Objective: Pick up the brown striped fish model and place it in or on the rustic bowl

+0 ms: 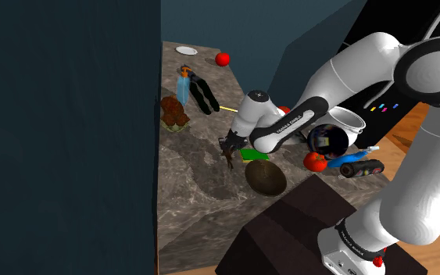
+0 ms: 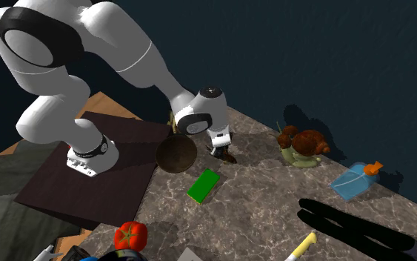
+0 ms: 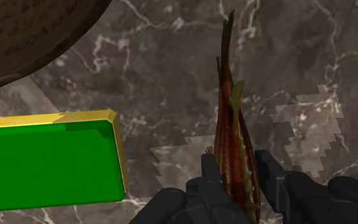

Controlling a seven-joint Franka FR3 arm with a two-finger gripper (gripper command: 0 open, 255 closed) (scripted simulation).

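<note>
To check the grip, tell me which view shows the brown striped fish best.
The wrist view: the fish is close up, stripes plain, clasped between the hand's fingers. The shoulder view gives a thin dark sliver under the hand, beside the bowl; the second exterior view, a small brown bit below the hand.

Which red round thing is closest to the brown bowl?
The tomato beside the blue thing, just across from the bowl. The other red one sits far away at the table's back end, near the white plate.

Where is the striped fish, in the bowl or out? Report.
Out. The gripper clasps the striped fish over the marble counter, beside the bowl.
</note>
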